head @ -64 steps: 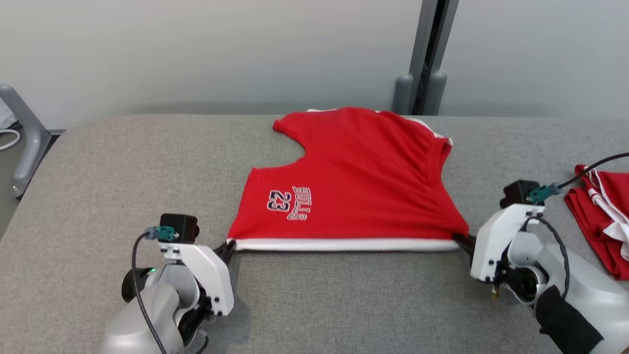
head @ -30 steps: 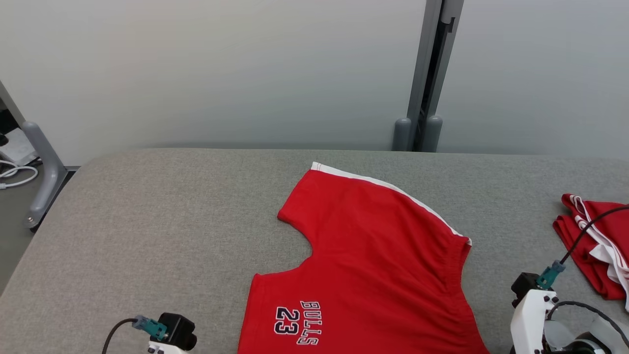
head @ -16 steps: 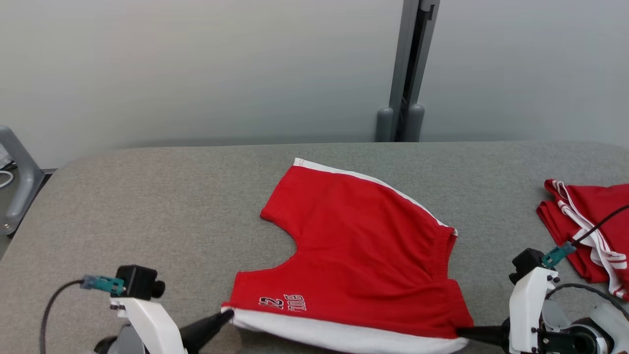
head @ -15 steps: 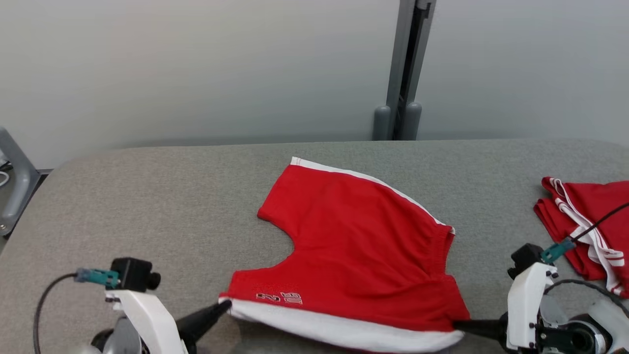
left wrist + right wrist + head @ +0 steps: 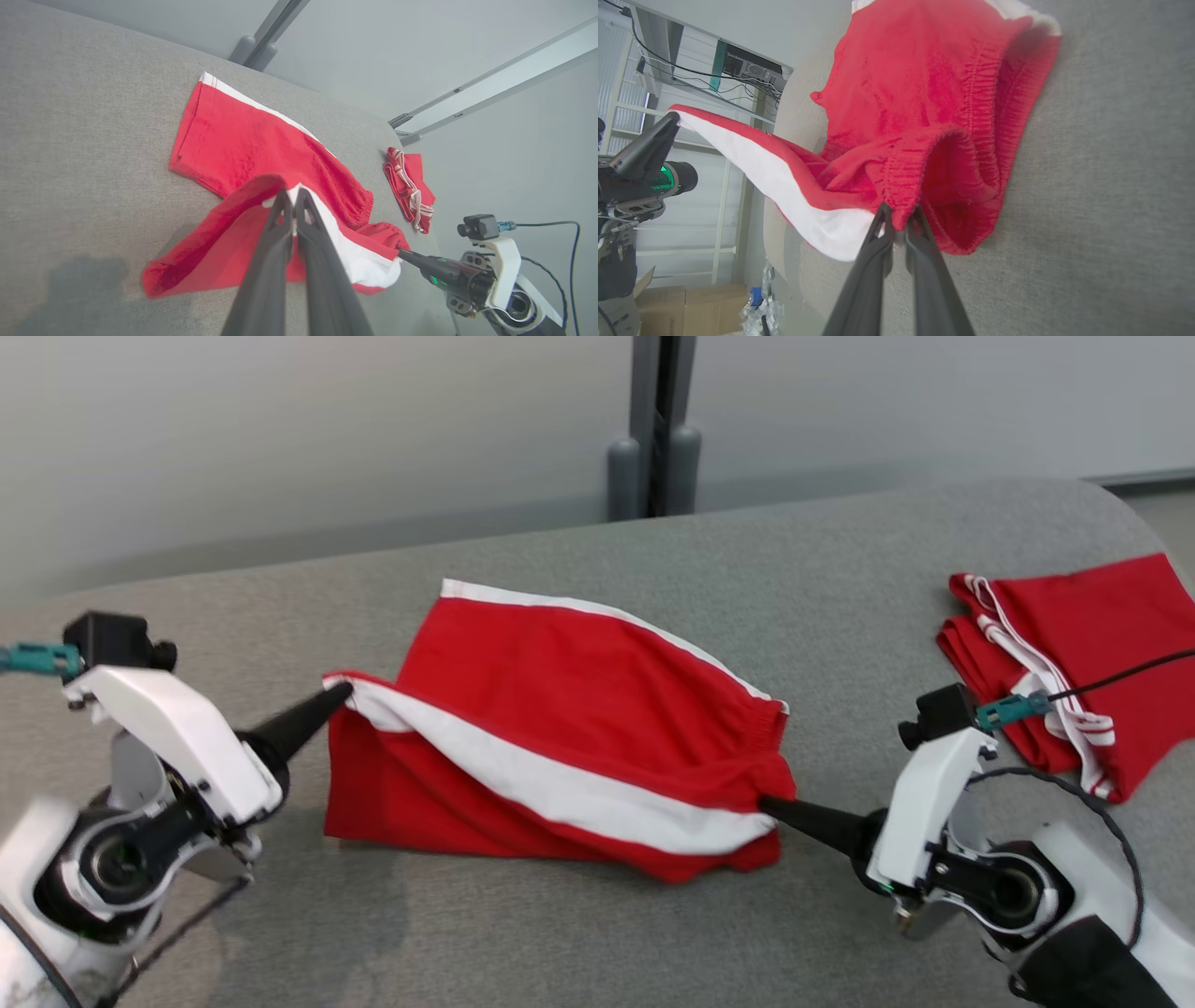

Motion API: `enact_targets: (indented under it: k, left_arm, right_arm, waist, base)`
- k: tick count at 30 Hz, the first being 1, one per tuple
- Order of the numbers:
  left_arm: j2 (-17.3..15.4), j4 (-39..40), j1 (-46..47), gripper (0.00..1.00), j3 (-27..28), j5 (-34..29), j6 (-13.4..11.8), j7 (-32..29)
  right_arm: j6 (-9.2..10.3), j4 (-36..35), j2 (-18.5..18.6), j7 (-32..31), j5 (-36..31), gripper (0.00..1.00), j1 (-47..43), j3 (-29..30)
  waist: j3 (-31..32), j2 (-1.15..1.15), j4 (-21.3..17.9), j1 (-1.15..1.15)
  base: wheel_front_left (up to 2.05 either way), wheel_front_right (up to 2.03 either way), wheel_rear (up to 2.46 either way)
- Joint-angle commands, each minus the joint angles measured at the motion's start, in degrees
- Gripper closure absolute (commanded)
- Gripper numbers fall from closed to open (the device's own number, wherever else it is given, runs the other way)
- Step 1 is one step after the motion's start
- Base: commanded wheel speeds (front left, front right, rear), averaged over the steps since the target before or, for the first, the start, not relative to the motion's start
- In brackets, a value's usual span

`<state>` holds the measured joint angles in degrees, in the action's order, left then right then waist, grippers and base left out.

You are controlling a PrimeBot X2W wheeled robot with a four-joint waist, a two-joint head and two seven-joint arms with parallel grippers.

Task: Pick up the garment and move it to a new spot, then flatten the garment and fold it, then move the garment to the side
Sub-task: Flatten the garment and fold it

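Shorts pinched at two corners: soft, light, limp

Left jaws are pressed together on the hem corner of the white band. Right jaws are pressed together on the gathered waistband at the band's other end. Between the two pinches the band runs as a raised, slightly slack line, and the cloth under it droops to the worktop. The rest of the shorts lies flat just beyond that line, away from both jaws.

Handling, as I judge it: a thin knit, light and limp, with nothing to break. It takes whatever shape the two pinches give it, so the span between the jaws decides whether the edge runs straight or sags. The band and the elastic waistband are the thicker parts and the best hold. A pinch on the plain red panel would likely bunch or catch only one layer. Both holds look shallow, at the very tips, so a sharp pull apart could slip a corner out.

The worktop is covered in grey woven fabric with a rounded edge, and it should drag on the cloth rather than let it slide. Well beyond the right jaws, to their outer side, lies a second red garment, folded. Farther off stand a grey post and a pale wall. Past the left jaws, in the right wrist view, are cardboard boxes.
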<state>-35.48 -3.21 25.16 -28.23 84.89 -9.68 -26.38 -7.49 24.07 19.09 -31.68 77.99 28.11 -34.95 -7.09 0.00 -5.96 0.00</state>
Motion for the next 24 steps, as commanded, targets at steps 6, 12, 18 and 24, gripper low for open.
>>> enact_targets:
  k: [6, 12, 18, 24]
  left_arm:
    - [0.7, -6.1, 7.1, 1.0, 0.6, -1.8, -0.5, -0.3]
    - [2.0, -12.4, 13.3, 1.0, 0.4, -4.7, 1.2, 1.6]
    - [4.3, -18.9, 18.3, 1.0, 0.1, -7.9, 2.6, 5.5]
    - [6.4, -25.5, 22.7, 1.0, -0.7, -10.7, 3.4, 8.7]
  right_arm:
    - [-0.01, 4.4, -6.6, 3.8, 0.1, 1.0, 3.8, 4.1]
    - [-0.01, 8.1, -12.5, 4.8, 1.9, 1.0, 8.0, 6.9]
    - [-0.01, 14.0, -15.2, 6.9, 1.8, 1.0, 12.7, 8.1]
    - [-0.02, 22.2, -16.0, 10.5, 4.7, 1.0, 18.0, 9.3]
  waist:
    - [-5.6, 0.0, -4.7, 0.0]
    - [-8.6, 0.0, -7.0, 0.0]
    - [-10.7, 0.0, -8.2, 0.0]
    - [-12.2, 0.0, -8.5, 0.0]
  base:
    - [0.0, 0.0, 0.0]
    - [0.0, 0.0, 0.0]
    - [0.0, 0.0, 0.0]
    - [0.0, 0.0, 0.0]
